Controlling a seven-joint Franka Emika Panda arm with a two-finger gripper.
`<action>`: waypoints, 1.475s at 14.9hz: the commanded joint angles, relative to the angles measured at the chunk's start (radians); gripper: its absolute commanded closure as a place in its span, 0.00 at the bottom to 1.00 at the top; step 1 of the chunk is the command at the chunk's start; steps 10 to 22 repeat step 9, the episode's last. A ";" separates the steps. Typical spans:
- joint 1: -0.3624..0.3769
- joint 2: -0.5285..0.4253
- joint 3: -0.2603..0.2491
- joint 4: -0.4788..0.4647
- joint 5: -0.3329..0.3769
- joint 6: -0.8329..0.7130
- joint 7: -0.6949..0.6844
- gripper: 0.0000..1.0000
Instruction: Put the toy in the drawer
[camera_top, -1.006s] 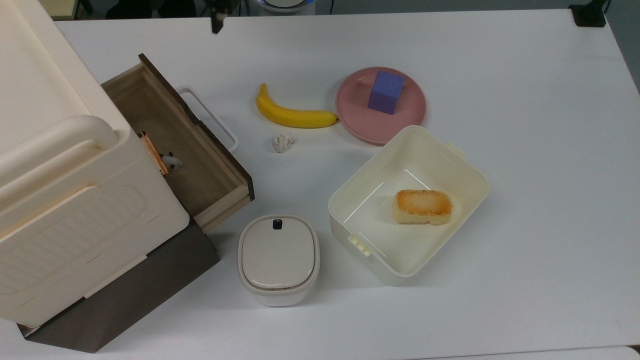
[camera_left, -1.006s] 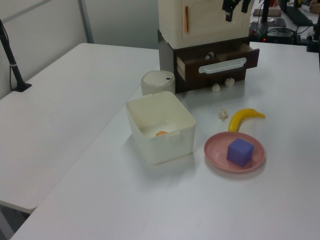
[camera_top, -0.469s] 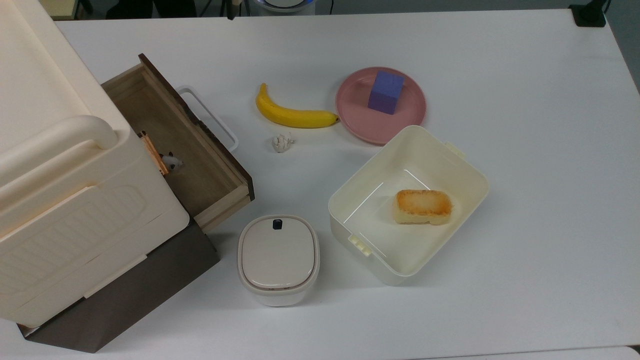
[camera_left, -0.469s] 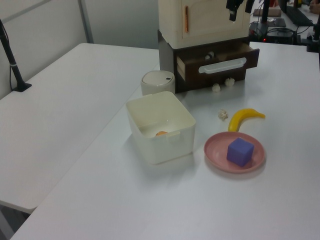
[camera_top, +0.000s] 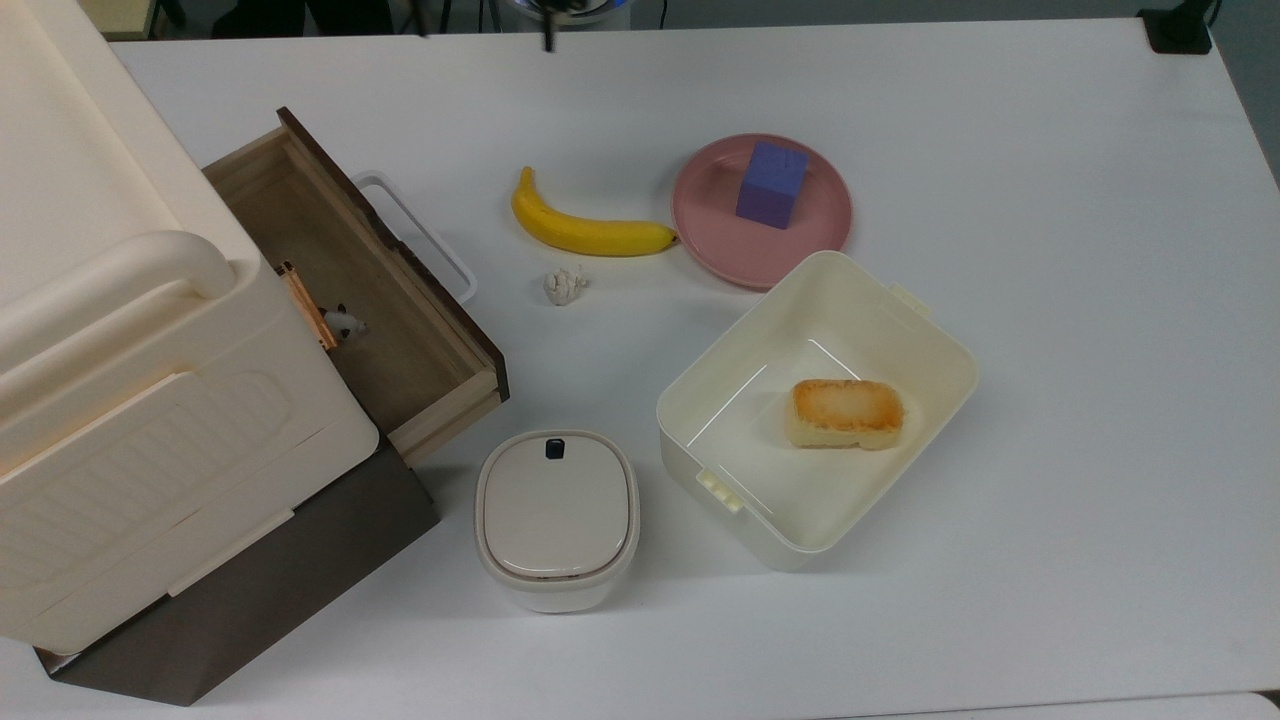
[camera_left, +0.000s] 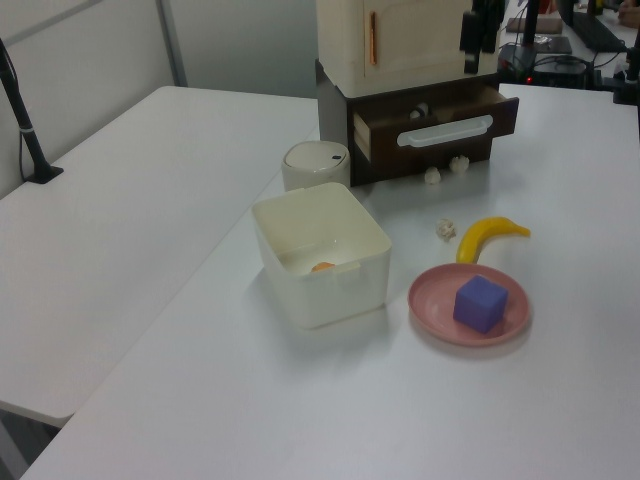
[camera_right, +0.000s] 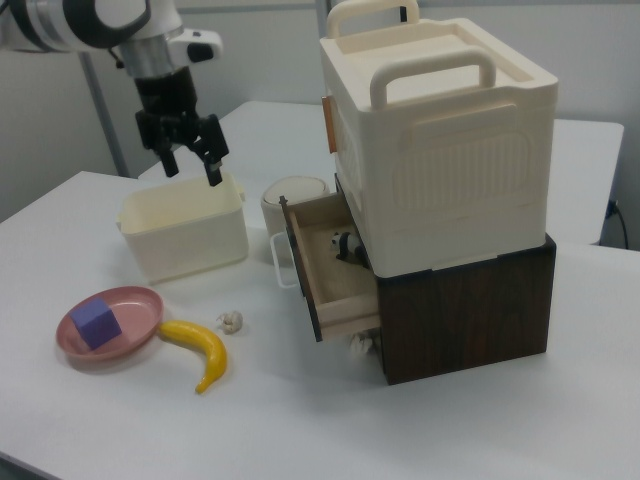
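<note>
Beneath the cream storage box (camera_right: 440, 140), the drawer (camera_top: 385, 300) stands pulled out over the white table (camera_top: 1050, 300), and the toy (camera_top: 343, 323) already lies inside it, at the back against the cabinet's face. High above the table and well apart from the drawer, my gripper (camera_right: 193, 160) hangs with fingers spread and nothing between them. By my judgement the placing is done; the step in hand is to retreat cleanly, moving mostly level, clear of the white loop handle (camera_top: 420, 235), the banana (camera_top: 585, 225) and the off-white ball (camera_top: 565, 287).
</note>
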 joint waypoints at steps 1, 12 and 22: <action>-0.006 -0.029 0.017 -0.059 0.010 0.054 0.005 0.00; -0.012 -0.026 0.015 -0.062 0.018 0.061 0.060 0.00; -0.012 -0.026 0.015 -0.062 0.018 0.061 0.060 0.00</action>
